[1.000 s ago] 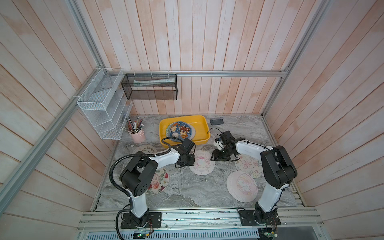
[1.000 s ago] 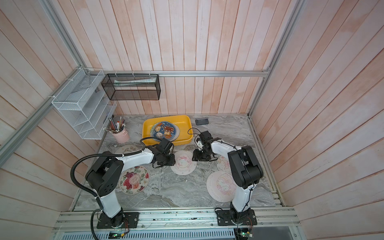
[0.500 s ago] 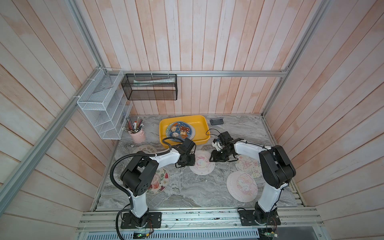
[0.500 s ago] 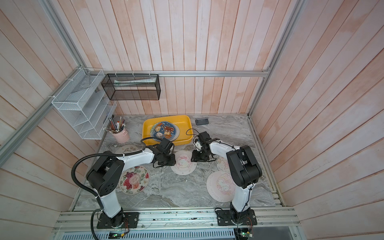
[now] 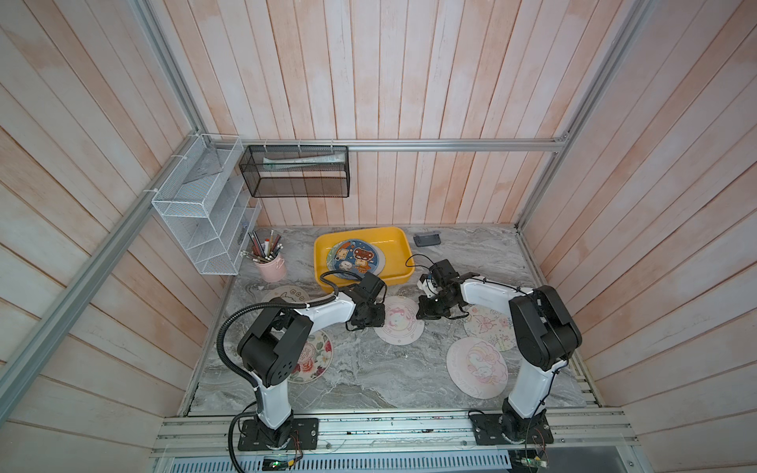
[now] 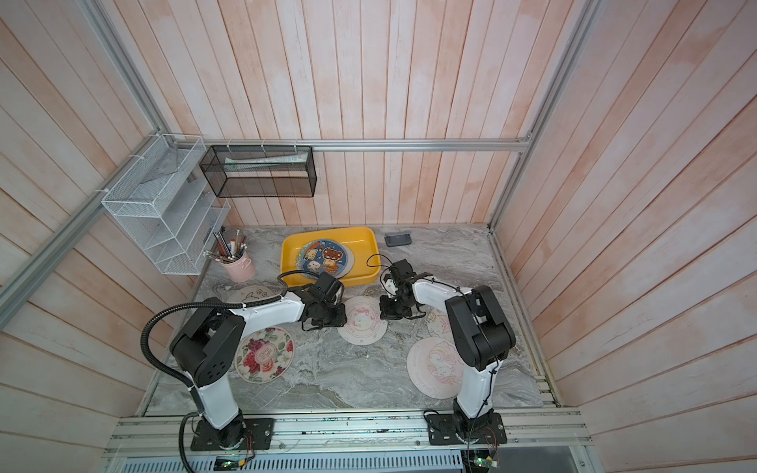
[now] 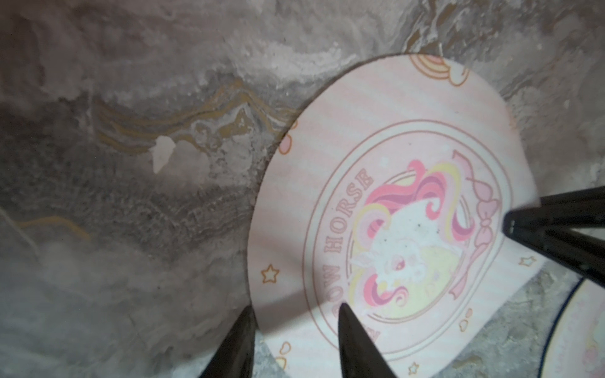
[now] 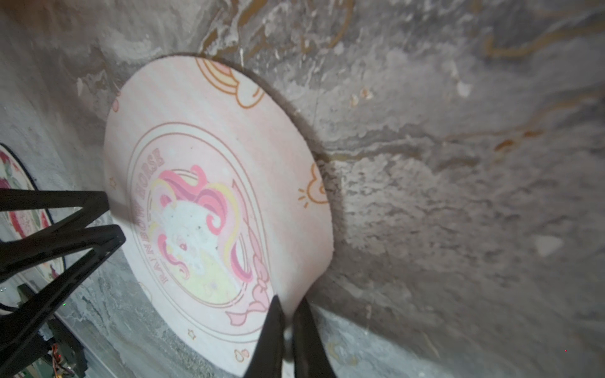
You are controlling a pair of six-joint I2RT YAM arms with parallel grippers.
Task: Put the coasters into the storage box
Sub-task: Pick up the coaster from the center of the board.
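A pink unicorn coaster [image 5: 399, 320] [image 6: 362, 320] lies mid-table between both grippers. My right gripper [image 8: 288, 304] [image 5: 428, 313] is shut on its rim, which curls up off the marble. On the opposite rim my left gripper [image 7: 294, 314] [image 5: 370, 319] stands open, with one fingertip [image 7: 347, 324] over the coaster [image 7: 393, 229] and the other beside its edge. The yellow storage box [image 5: 393, 245] [image 6: 360, 241] sits behind and holds a dark blue coaster [image 5: 355, 258]. Other coasters lie loose: a floral one [image 5: 313, 360], a cream one [image 5: 286, 294], a butterfly one [image 5: 487, 323] and a large unicorn one [image 5: 477, 366].
A pink pencil cup [image 5: 271, 266] stands left of the box, under a white wire rack [image 5: 205, 221]. A black mesh basket [image 5: 297, 172] hangs on the back wall. A small dark device [image 5: 427, 238] lies right of the box.
My right gripper has closed onto the pink unicorn coaster's rim. The left gripper has stayed about where it was, still open.
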